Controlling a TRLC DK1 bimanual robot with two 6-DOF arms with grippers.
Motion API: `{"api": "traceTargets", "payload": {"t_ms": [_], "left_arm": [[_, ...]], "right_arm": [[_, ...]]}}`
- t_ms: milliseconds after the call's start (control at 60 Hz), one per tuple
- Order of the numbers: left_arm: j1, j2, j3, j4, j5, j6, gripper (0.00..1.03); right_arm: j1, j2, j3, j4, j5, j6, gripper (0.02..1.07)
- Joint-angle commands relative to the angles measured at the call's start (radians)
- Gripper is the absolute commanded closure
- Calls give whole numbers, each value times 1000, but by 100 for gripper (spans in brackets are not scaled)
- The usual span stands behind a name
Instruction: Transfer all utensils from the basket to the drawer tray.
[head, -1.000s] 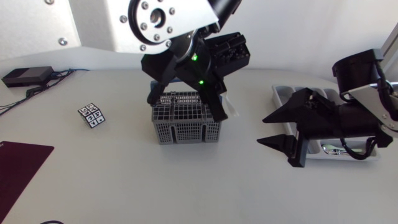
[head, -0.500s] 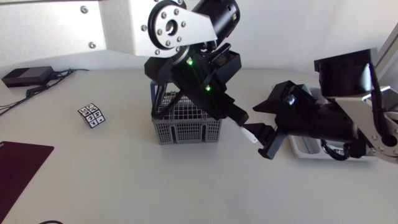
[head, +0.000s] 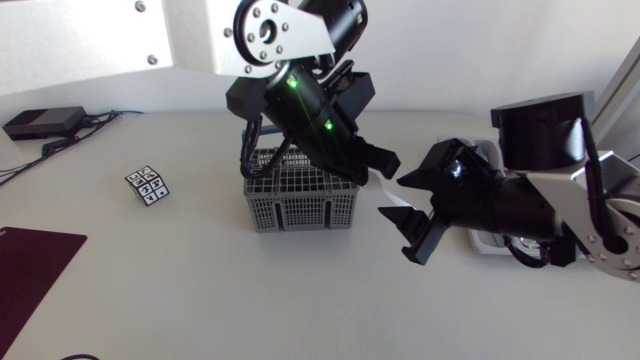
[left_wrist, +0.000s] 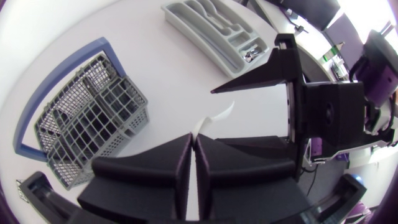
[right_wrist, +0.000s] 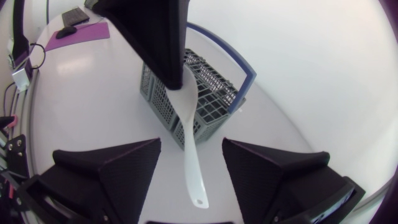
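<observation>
Currently white plastic long-handled utensil (right_wrist: 188, 124) hangs centre-right in head view, beside grey mesh basket (head: 300, 195), pinched by left end effector (left_wrist: 194, 140). Right end effector (right_wrist: 189, 177) spread around the handle. Likely light, stiff, slick; grab mid-handle.

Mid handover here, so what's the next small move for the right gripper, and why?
Probably close the right gripper on the white utensil. The left gripper is shut on its broad end, and its handle lies between the right gripper's open fingers, touching neither, so it looks placed for the grasp.
</observation>
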Motion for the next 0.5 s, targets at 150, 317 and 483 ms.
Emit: {"api": "traceTargets", "payload": {"t_ms": [150,317,483], "left_arm": [[-2,36,29,-25,46,-36,100],[6,38,26,-27,52,-36,100],[18,41,15,-27,52,-36,100]], "right_arm": [[77,61,-57,96,143,-19,38],[82,53,-83,172,164,-27,63],[99,37,-98,199,170,-44,82]]}}
